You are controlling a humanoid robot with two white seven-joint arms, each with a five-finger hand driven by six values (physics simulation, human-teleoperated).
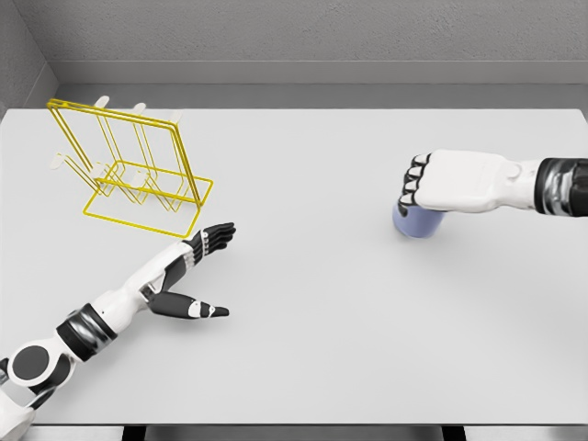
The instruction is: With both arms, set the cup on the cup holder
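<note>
Surface: pale grey desk point(303, 349), plain and matte, filling most of the head view; its far edge meets a grey textured wall point(312, 32); a second wall point(20, 64) closes the corner on the holder's side; dark gap visible below the desk's near edge.

Landmark: yellow wire cup holder point(129, 165), standing on the desk toward the far corner; upright frame tilted slightly, rectangular base loop lying flat on the desk, several pale pegs showing along its top and side.

Cup point(418, 220): pale lavender-blue, on the desk well apart from the cup holder, across the desk from it; only its lower part shows, the rest covered from above.

Right robot hand point(432, 182): arm white with a dark wrist band, reaching in from the side opposite the cup holder; palm over the cup, fingers curled down over its rim on the holder-facing side; appears clamped on the cup, though contact underneath is hidden.

Left robot hand point(197, 266): nearer the cup holder, just off the near corner of its base loop, not touching it; fingers apart and extended, thumb spread toward the near edge; holding nothing.

Obstructions: open desk between cup and cup holder; the left robot hand lies close to the holder's near side.
</note>
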